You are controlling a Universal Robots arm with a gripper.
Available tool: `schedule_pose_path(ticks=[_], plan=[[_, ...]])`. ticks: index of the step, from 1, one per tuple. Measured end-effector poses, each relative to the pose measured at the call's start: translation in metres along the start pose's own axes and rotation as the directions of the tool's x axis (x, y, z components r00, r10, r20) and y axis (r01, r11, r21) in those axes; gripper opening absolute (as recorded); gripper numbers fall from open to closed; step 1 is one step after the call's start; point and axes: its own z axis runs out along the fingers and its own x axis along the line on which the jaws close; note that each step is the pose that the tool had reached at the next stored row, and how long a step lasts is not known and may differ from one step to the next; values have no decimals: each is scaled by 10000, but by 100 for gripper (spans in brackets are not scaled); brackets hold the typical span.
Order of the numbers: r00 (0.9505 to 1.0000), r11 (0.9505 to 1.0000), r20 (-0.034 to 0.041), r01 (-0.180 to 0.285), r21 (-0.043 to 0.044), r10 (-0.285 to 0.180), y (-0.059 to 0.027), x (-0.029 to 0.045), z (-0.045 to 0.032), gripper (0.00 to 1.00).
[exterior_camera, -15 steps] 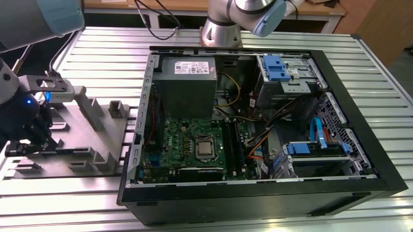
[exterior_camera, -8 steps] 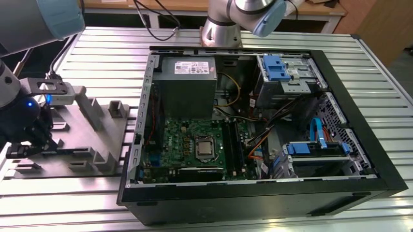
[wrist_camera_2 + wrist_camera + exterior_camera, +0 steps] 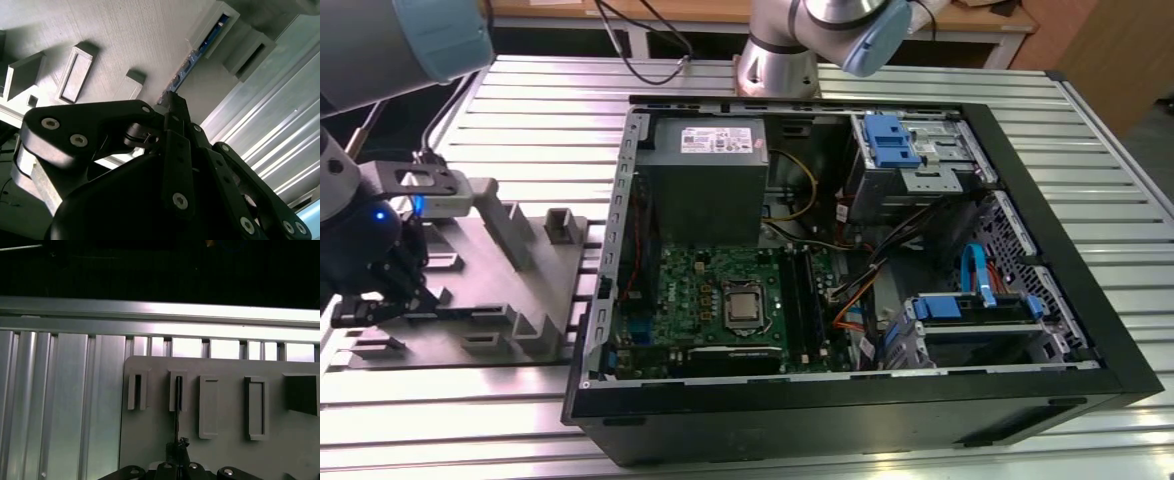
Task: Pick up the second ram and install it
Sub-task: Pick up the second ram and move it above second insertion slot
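Black tool (image 3: pixel 172 100) grips the second ram (image 3: pixel 192 59), far end hidden in holder (image 3: pixel 125 30).

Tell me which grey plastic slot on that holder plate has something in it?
The grey slot in line with the black gripper: a thin dark blue-green circuit-board stick stands in it; the neighbouring slots look empty.

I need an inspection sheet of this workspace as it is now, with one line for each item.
Surface: slatted metal table, carrying a grey fixture plate and an open computer case.
Job's things: second ram stands on edge in a fixture holder; motherboard lies in the case.
Clutter: nothing seen.
Gripper: gripper over the plate, apparently shut on the second ram's end.
Cables: black cable beyond the case; yellow cables and blue cable inside it.
Surroundings: arm base beyond the case.
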Motion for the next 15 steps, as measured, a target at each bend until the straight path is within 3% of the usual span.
schedule_pose_path(ticks=[9, 11, 14, 15], plan=[[10000, 10000, -1, 1, -1, -1, 5, -2, 5, 11], [10000, 10000, 0, 1, 0, -1, 5, -2, 7, 23], [10000, 10000, -1, 1, 0, -1, 5, -2, 8, 29], [10000, 10000, 2, 1, 4, -1, 4, -2, 18, 36]])
